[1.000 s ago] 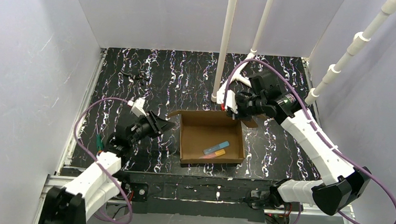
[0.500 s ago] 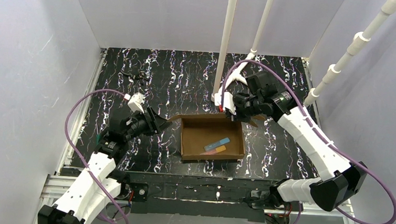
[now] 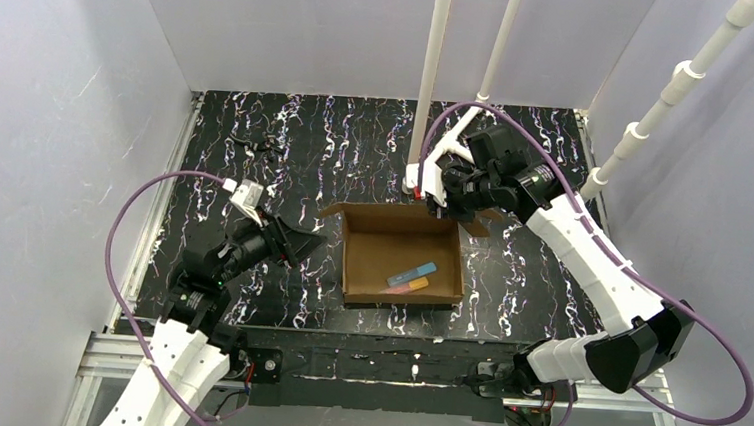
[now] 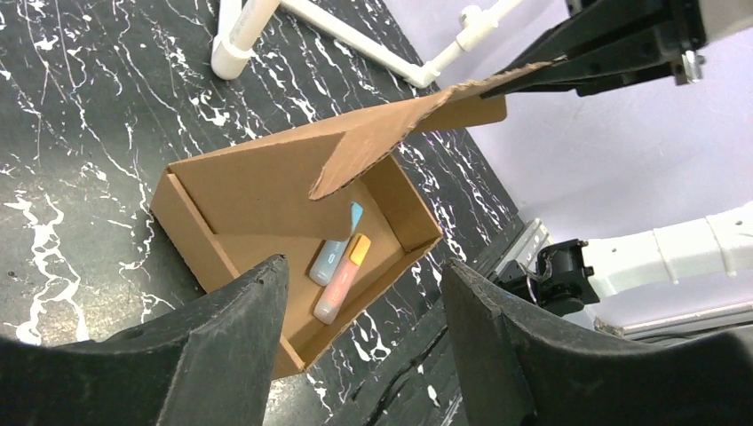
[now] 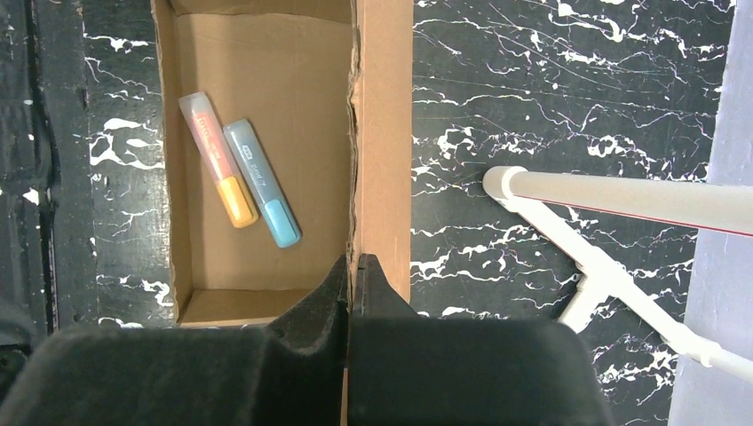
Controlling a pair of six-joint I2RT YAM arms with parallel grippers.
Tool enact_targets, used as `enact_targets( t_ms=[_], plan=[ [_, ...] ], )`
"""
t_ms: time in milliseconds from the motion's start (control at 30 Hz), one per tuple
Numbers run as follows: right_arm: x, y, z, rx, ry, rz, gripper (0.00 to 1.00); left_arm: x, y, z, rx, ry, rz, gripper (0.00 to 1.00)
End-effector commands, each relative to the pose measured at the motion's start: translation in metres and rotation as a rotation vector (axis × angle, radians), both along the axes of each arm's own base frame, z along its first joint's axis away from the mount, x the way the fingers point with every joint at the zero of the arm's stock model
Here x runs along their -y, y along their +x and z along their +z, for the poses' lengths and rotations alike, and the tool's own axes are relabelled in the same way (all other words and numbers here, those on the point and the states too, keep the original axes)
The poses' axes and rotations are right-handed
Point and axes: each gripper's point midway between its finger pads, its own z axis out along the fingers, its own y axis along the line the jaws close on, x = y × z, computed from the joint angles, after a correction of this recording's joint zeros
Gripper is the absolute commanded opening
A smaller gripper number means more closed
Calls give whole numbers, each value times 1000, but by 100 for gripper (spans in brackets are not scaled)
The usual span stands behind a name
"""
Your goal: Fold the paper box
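The paper box [image 3: 381, 243] is a brown shallow cardboard box standing open in the middle of the table. A blue marker [image 3: 415, 273] and an orange marker [image 3: 405, 286] lie inside it. My right gripper [image 3: 447, 202] is shut on the box's lid flap [image 5: 384, 133] at the far right corner and holds it raised; in the right wrist view the gripper [image 5: 353, 262] pinches the flap's edge. My left gripper [image 3: 303, 240] is open and empty, just left of the box. In the left wrist view its gripper [image 4: 364, 266] frames the box [image 4: 249, 195] and the raised flap [image 4: 391, 133].
White pipes [image 3: 429, 86] rise from a foot [image 3: 413, 185] on the table just behind the box; they also show in the right wrist view [image 5: 622, 200]. A small dark object [image 3: 262, 145] lies far left. Grey walls enclose the table.
My right gripper has stayed in place with the flap in it. My left arm has risen, its gripper still open beside the box.
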Motion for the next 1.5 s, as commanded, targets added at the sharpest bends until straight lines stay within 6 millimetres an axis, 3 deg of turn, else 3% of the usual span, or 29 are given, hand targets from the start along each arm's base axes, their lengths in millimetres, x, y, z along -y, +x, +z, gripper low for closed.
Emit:
enact_targets(
  t_ms=[0,100,167,300,367,533,733,767,800,833,1000,1167,1367,1467],
  plan=[
    [-7,8,16,23,36,-21,1,-3,-9,-6,-14,7,3,62],
    [-7,9,14,21,31,-24,1,-7,-9,-3,13,31,16,63],
    [-7,9,14,19,29,-25,1,-10,-9,12,85,60,17,63],
    [-7,8,14,16,26,-19,1,-24,-4,62,380,296,1,79],
    [-8,8,14,13,28,-13,1,-22,-2,87,504,385,-52,82],
    [-8,8,16,14,30,-11,1,9,-8,122,690,427,-344,83],
    [-9,9,15,10,27,-11,1,38,10,124,792,461,-511,83],
    [-9,9,14,9,26,-10,1,39,3,192,969,460,-471,82],
    [-9,9,14,9,26,-10,1,47,15,130,830,475,-541,81],
    [-10,10,14,8,26,-11,1,50,19,119,812,491,-563,80],
    [-11,10,15,4,28,-7,1,66,33,97,777,565,-639,78],
    [-11,11,14,3,24,-7,1,75,40,79,722,605,-690,61],
    [-12,12,15,2,25,-4,1,78,45,59,683,664,-714,50],
    [-13,12,15,0,26,-2,1,78,47,52,671,689,-724,37]
  ],
)
